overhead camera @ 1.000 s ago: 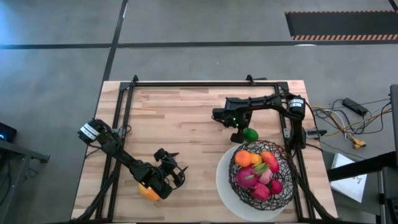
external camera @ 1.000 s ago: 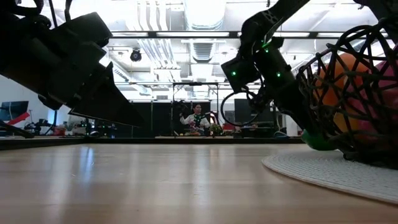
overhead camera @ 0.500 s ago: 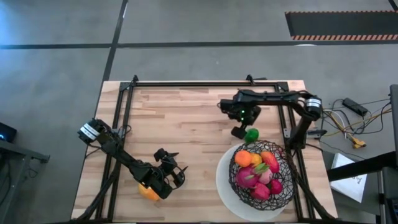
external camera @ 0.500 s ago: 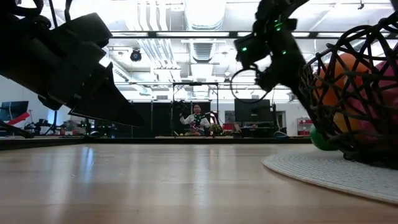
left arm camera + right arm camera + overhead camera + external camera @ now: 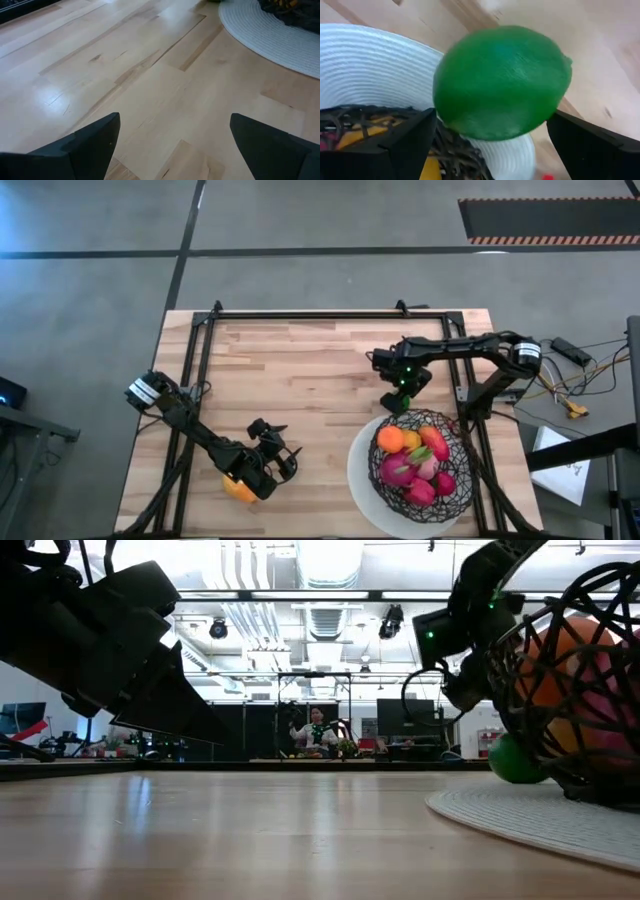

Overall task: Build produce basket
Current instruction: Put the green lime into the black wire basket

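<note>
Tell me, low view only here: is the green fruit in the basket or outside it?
Observer: Outside. The lime sits against the basket wire at the white base edge, between the right gripper's open fingers.
Operator: Anything else loose on the table?
Observer: One orange-yellow piece, front left, partly under the left arm.
Operator: Left gripper?
Observer: The left gripper is open, with nothing between its fingers.
</note>
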You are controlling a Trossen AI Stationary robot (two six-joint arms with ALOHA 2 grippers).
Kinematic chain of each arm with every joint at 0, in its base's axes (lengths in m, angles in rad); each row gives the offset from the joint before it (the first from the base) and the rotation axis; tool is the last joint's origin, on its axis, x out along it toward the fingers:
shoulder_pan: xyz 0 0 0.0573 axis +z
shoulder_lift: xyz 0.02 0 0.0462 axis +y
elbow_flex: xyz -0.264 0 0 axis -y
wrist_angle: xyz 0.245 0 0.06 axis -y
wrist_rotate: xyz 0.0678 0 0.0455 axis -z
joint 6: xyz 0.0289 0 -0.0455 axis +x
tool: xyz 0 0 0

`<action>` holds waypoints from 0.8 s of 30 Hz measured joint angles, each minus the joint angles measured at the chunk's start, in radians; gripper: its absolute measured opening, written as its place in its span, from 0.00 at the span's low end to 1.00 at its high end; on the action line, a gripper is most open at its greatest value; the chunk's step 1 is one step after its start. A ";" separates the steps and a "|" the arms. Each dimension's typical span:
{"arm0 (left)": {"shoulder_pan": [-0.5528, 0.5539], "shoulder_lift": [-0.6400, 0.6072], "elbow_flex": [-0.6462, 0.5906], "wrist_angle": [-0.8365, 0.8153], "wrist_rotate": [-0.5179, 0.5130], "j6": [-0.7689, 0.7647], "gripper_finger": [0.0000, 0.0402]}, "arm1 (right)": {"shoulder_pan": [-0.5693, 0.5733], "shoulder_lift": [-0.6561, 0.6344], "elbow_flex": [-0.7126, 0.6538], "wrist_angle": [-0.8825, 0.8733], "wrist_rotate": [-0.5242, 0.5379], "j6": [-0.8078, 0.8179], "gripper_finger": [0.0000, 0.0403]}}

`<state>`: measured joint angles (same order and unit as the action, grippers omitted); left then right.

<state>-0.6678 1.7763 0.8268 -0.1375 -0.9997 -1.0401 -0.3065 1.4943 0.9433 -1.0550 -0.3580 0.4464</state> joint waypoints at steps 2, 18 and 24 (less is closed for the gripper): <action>0.000 0.000 0.000 0.000 0.000 0.000 0.90 | 0.000 0.002 -0.017 0.046 -0.013 -0.008 0.90; 0.000 0.000 0.000 0.000 0.000 0.000 0.90 | 0.001 0.010 0.066 0.216 -0.006 -0.038 0.81; 0.000 0.000 0.000 -0.001 0.000 0.000 0.90 | 0.028 0.010 0.064 0.213 0.003 -0.075 0.81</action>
<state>-0.6678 1.7763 0.8268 -0.1381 -0.9997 -1.0397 -0.2790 1.5047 1.0069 -0.8423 -0.3551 0.3715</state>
